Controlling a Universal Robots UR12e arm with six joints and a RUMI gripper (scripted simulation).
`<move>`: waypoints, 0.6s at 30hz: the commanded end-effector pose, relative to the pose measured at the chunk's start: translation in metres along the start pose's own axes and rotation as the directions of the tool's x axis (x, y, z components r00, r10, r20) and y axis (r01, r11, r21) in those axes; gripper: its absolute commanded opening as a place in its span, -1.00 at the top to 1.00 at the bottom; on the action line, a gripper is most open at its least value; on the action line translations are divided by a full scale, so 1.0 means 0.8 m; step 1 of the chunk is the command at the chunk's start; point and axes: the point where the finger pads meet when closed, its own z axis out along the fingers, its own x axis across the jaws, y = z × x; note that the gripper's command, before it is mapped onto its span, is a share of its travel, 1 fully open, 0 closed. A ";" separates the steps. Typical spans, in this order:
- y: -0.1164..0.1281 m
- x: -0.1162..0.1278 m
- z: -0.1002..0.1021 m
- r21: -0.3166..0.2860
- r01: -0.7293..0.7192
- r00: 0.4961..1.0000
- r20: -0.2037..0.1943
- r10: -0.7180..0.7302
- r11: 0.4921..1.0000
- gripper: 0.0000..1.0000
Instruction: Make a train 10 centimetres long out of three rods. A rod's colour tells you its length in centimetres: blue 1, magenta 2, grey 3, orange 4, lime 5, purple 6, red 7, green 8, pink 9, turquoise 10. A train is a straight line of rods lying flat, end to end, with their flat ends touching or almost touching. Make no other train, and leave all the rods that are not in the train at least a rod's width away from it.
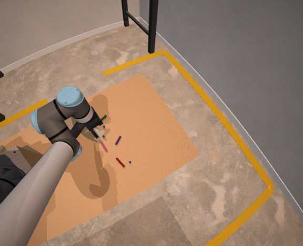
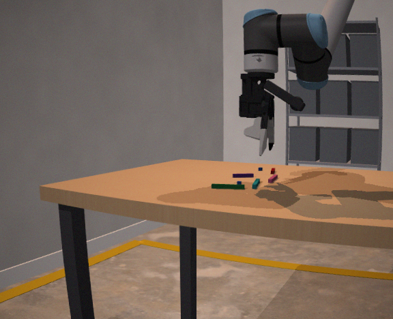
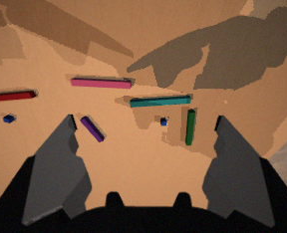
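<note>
- Desk (image 2: 127, 197): carries all seven rods in one loose cluster. No train is formed yet.
- Arm (image 2: 282, 28): holds the wrist vertical above the cluster, well clear of the surface.
- End effector (image 2: 266, 150): jaws are spread to full width and hold nothing. The tips point straight down.
- Turquoise rod (image 3: 159, 102): lies crosswise in the wrist view, just beyond the centre of the jaw gap. It is not needed for a three-rod sum.
- Pink rod (image 3: 102, 83): lies farther out, left of the turquoise rod and roughly parallel to it.
- Green rod (image 3: 190, 126): the likely first target, since green plus two blue rods gives the required length.
  - It lies below the end effector, off centre toward the right-hand finger in the wrist view.
  - Its long axis runs at right angles to the line joining the fingers, so the jaws would close across its width.
  - The coming move therefore calls for a sideways shift toward that finger, then a descent. Little rotation appears necessary.
  - Its far end sits close to the turquoise rod; whether they touch cannot be determined from these views.
- Red rod (image 3: 13, 95): lies at the far left, apart from the others.
- Purple rod (image 3: 92, 128): lies diagonally beside the left finger.
- Blue rods: one (image 3: 163, 121) sits just beside the green rod, the other (image 3: 8, 118) well apart, near the red rod.
</note>
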 end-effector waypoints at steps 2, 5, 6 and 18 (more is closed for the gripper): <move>0.006 0.000 -0.001 0.005 -0.191 0.982 0.005 0.191 0.982 -1.00; 0.007 0.001 -0.001 0.005 -0.264 0.965 0.005 0.264 0.965 -1.00; 0.007 0.001 -0.001 0.004 -0.287 0.958 0.005 0.287 0.958 -1.00; 0.012 0.005 -0.001 0.003 -0.533 0.846 0.006 0.533 0.846 -1.00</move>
